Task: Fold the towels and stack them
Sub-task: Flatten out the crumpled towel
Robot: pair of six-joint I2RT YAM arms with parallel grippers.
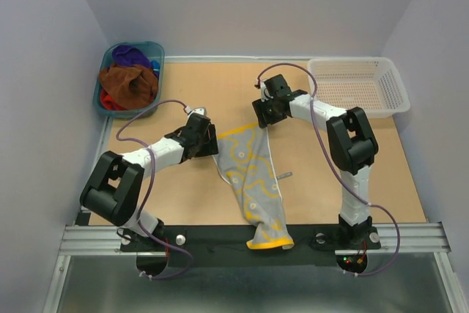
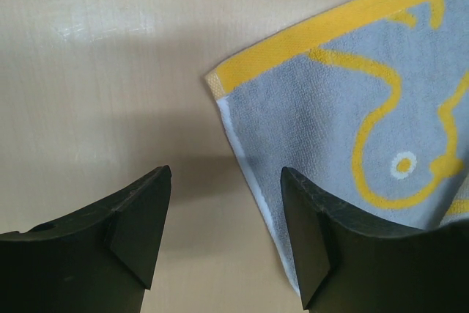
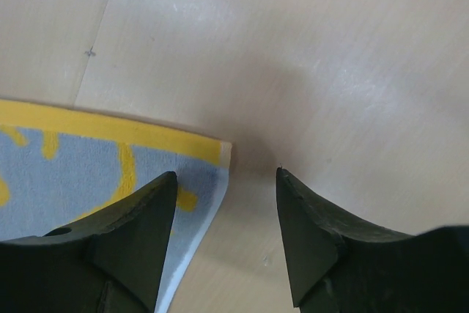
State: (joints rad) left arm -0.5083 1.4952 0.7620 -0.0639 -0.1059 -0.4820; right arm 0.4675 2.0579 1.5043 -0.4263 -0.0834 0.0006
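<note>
Grey-and-yellow towel (image 1: 253,174): lies open on the wooden table (image 1: 183,188), running from the middle toward the near edge. Its near end, with the yellow border, hangs over the black rail (image 1: 220,243) between the two arm bases. It is somewhat rumpled, narrower at the near end.

Left gripper (image 1: 209,137): low over the towel's far left corner. In its wrist view (image 2: 223,174) the jaws stand apart, with mostly bare table between them. The white side hem of the towel (image 2: 352,93) runs just beside the right-hand finger (image 2: 315,247) – nothing is clamped.

Right gripper (image 1: 264,121): low over the far right corner. In its wrist view (image 3: 227,174) the jaws stand apart. The left-hand finger (image 3: 139,240) hangs above the towel (image 3: 88,166), and the corner tip shows in the gap – not gripped.

Teal tub (image 1: 160,60): far left corner of the table, holding a heap of a brown towel (image 1: 130,82), a purple towel (image 1: 130,54) behind it and a red towel (image 1: 108,100) underneath.

White mesh basket (image 1: 399,97): far right corner, well apart from the spread towel.
</note>
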